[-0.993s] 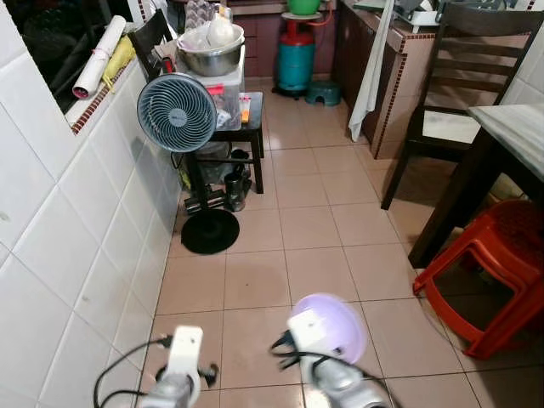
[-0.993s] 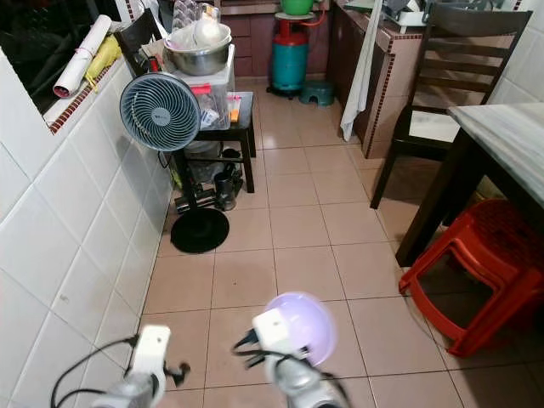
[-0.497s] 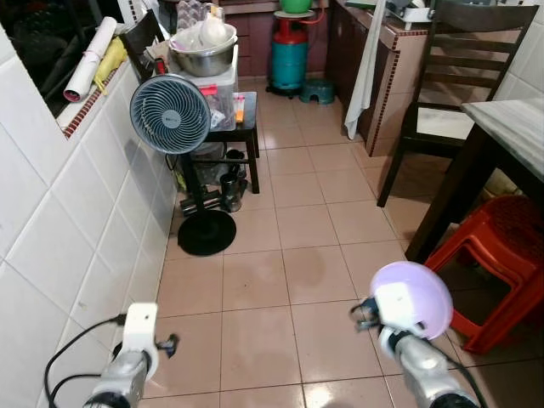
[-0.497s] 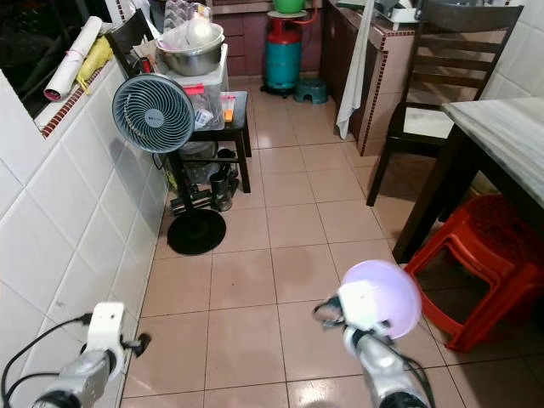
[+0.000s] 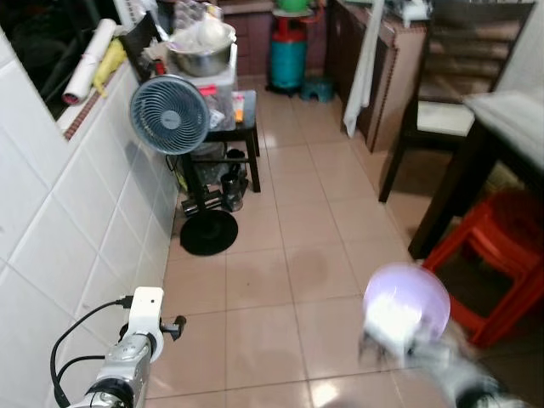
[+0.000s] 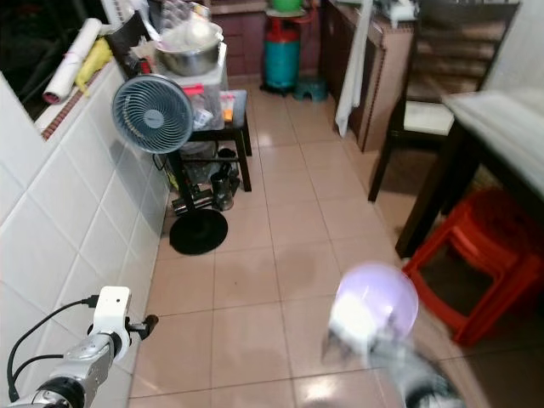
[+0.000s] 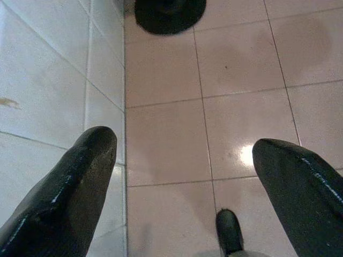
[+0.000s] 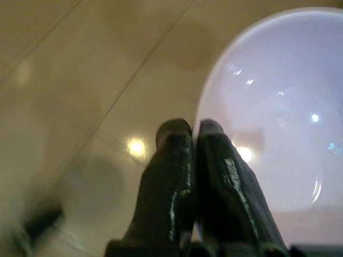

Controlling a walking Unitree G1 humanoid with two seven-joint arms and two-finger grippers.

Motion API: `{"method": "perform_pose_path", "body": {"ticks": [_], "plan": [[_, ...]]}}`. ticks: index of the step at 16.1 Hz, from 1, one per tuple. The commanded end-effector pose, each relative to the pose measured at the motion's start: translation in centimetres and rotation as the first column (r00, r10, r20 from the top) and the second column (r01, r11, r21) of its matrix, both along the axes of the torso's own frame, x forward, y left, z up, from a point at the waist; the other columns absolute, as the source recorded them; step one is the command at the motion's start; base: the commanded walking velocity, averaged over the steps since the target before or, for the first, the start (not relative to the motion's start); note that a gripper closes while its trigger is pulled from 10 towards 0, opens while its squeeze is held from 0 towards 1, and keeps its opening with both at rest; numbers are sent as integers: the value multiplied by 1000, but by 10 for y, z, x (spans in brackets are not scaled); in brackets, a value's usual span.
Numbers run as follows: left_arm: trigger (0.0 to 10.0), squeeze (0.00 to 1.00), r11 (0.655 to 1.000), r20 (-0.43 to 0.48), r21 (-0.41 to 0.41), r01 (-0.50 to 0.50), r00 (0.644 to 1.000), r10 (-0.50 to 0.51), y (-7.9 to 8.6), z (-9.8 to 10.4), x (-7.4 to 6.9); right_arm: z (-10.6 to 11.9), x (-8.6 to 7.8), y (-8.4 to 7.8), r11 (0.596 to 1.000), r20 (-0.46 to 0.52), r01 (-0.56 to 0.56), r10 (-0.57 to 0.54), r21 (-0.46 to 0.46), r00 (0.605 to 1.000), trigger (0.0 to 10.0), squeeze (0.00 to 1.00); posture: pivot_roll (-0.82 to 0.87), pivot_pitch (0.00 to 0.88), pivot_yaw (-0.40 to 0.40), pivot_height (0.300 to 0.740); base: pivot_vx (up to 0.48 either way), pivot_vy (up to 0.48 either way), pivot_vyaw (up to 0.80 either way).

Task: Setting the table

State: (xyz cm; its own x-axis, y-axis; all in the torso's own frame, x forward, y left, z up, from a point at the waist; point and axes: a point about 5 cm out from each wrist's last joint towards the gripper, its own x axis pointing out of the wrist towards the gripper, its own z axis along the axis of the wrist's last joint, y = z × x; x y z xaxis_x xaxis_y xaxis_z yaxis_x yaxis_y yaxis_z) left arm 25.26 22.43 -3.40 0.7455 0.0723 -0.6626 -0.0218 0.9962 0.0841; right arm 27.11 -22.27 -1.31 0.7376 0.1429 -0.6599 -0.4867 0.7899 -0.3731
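Pinkish floor tiles (image 5: 280, 280) run the length of a narrow kitchen passage, with a white tiled wall (image 5: 51, 229) along the robot's left. Nearest, low on the left, the left gripper (image 7: 185, 176) hangs over the floor close to that wall, its two black fingers (image 7: 69, 182) spread wide apart with nothing between them. Low on the right, the right gripper (image 8: 190, 131) has its fingers pressed together on the rim of a pale lilac bowl (image 5: 406, 299), pinching the edge; the bowl is carried above the floor and looks blurred in the head views.

Just beyond the bowl, on the right, a red plastic stool (image 5: 501, 255) sits partly under a dark-legged table (image 5: 510, 110) with a pale top. A dark wooden chair (image 5: 442, 93) stands behind the table.

Further along on the left, a grey standing fan (image 5: 170, 115) on a round black base is near the wall, beside a small black side table (image 5: 242, 127) carrying a metal basin (image 5: 202, 55) on a clear box. At the far end stands a teal gas cylinder (image 5: 291, 55), and a white cloth (image 5: 361, 59) hangs from a counter on the right.
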Motion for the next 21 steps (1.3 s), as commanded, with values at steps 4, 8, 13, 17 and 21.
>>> {"method": "perform_pose_path", "body": {"ticks": [4,8,13,17,21], "plan": [[10000,0,989,-6,-77,-130,992,130,-9,-5,-2,-15,-4,18,776,-121,549,-540,312,833,10000,0,-43,0,58,740,0,0,0],[10000,0,992,-30,-78,-97,995,95,-23,-8,-2,-45,-36,58,684,-275,645,-584,339,764,10000,0,-48,0,45,740,0,0,0],[10000,0,993,-104,-64,-101,990,94,-26,-19,-16,-60,-62,54,739,-286,634,-572,226,769,10000,0,-43,0,41,740,0,0,0],[10000,0,994,-125,-59,-88,989,80,-28,-23,-22,-62,-65,48,756,-279,621,-563,207,778,10000,0,-47,0,41,740,0,0,0],[10000,0,996,-145,-63,-67,988,57,-35,-27,-27,-63,-68,49,771,-285,605,-545,198,788,10000,0,-46,0,34,740,0,0,0]]}}
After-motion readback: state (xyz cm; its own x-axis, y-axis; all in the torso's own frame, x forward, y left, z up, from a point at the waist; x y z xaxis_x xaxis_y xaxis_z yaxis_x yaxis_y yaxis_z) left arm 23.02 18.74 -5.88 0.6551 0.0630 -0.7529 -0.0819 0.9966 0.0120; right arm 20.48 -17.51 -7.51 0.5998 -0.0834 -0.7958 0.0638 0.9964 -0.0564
